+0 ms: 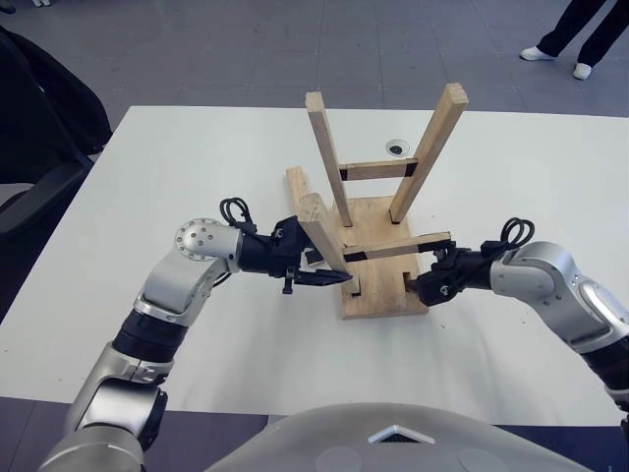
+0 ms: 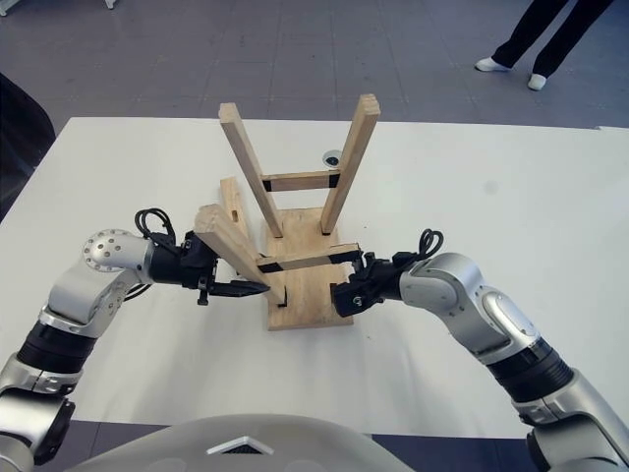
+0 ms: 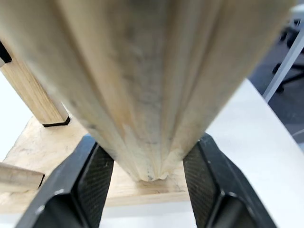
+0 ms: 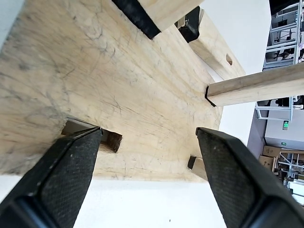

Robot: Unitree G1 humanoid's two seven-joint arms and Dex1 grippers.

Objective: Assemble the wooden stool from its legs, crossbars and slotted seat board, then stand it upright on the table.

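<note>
The slotted seat board (image 1: 385, 275) lies flat on the white table. Two legs (image 1: 429, 147) stand up from its far half, joined by a crossbar (image 1: 377, 169). My left gripper (image 1: 332, 278) is shut on a third leg (image 1: 322, 231), which leans over the board's near left part; the left wrist view shows this leg (image 3: 152, 85) squeezed between the fingers (image 3: 95, 185). A second crossbar (image 1: 398, 248) runs from that leg to the right. My right gripper (image 1: 418, 287) is open, low over the board's near right corner, one fingertip at an empty slot (image 4: 111, 140).
Another loose wooden leg (image 1: 295, 182) lies on the table beside the board's far left edge. A round cable hole (image 1: 396, 147) sits in the table (image 1: 177, 167) behind the stool. A black chair (image 1: 39, 128) stands at the left, and a person's feet (image 1: 560, 54) are far right.
</note>
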